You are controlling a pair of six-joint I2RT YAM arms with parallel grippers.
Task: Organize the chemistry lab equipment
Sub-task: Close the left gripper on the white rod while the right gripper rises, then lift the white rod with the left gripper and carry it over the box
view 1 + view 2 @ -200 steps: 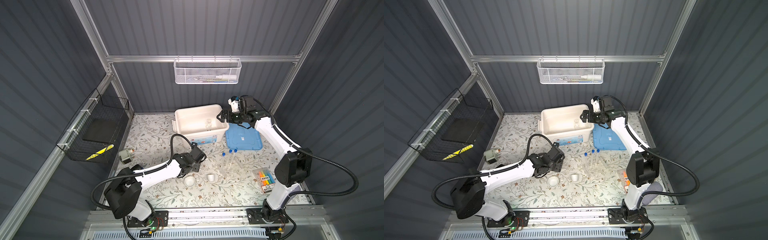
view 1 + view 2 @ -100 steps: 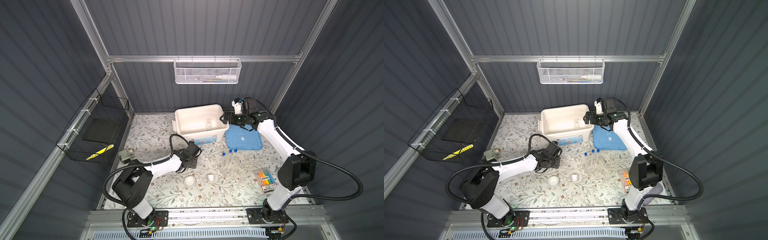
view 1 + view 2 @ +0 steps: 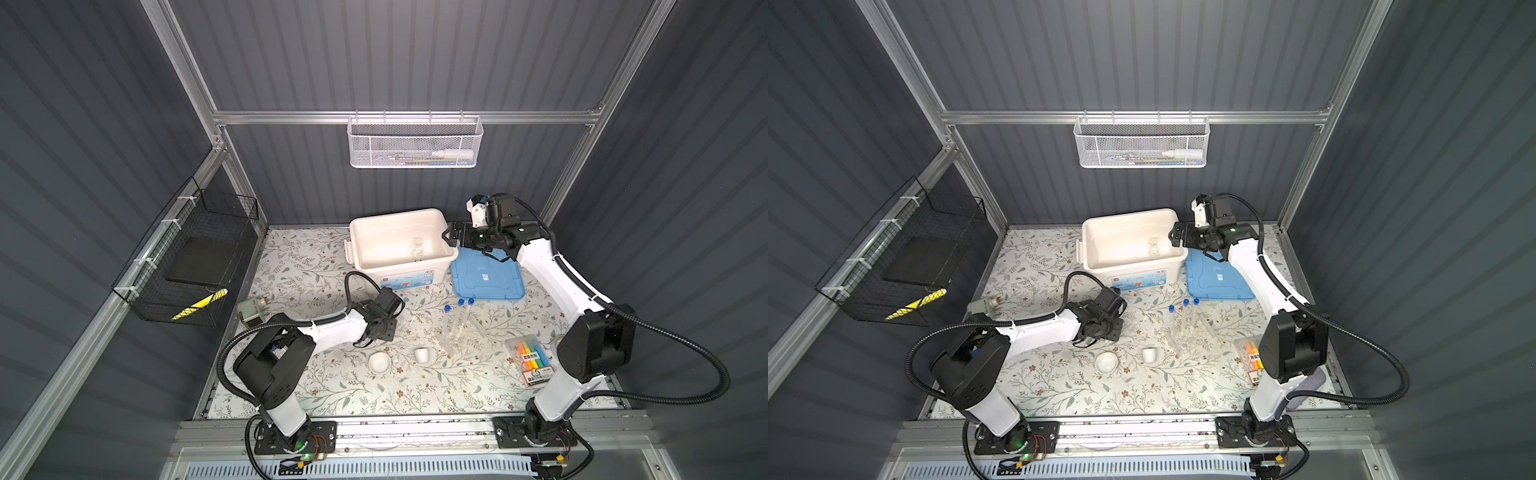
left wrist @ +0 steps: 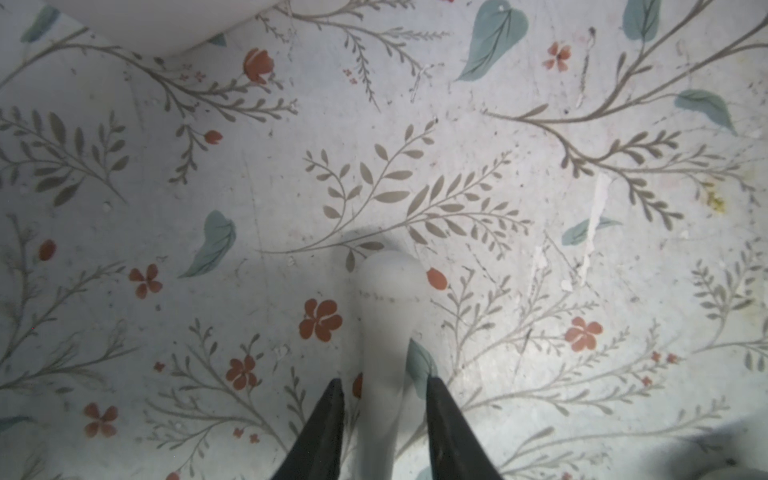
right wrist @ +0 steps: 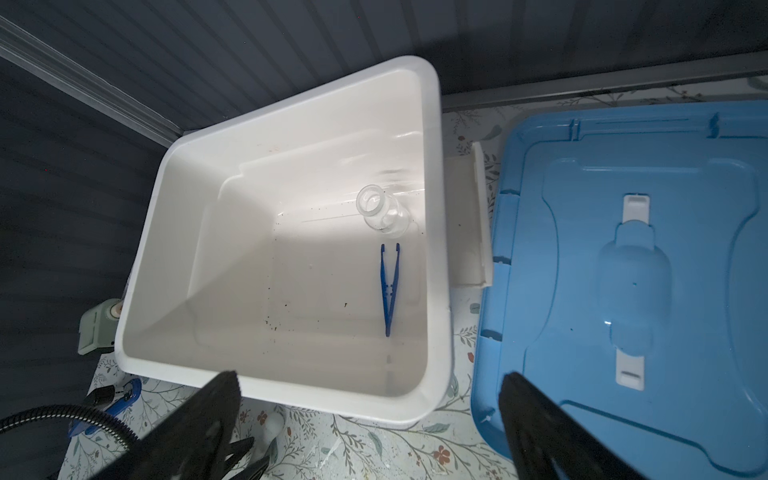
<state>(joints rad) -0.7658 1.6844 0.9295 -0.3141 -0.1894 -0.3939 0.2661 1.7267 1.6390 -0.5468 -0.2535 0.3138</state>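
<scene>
Left hand point(image 4: 384, 379) closing, fingers astride white pestle point(image 4: 388, 299), gap each side. Pestle on table point(image 4: 415, 124) in front of white bin point(image 5: 434, 208). Right hand point(image 5: 370, 375) spread wide, empty, over bin's edge. Small glass flask point(image 5: 382, 212) and blue tweezers point(image 5: 390, 286) inside bin. Test tubes point(image 3: 459, 316), white mortar bowl point(image 3: 380, 362), small white cup point(image 3: 422, 354) on table farther in front of bin.

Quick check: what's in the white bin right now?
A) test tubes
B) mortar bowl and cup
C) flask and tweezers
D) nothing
C: the right wrist view shows the glass flask and blue tweezers on the floor of the white bin.
</scene>
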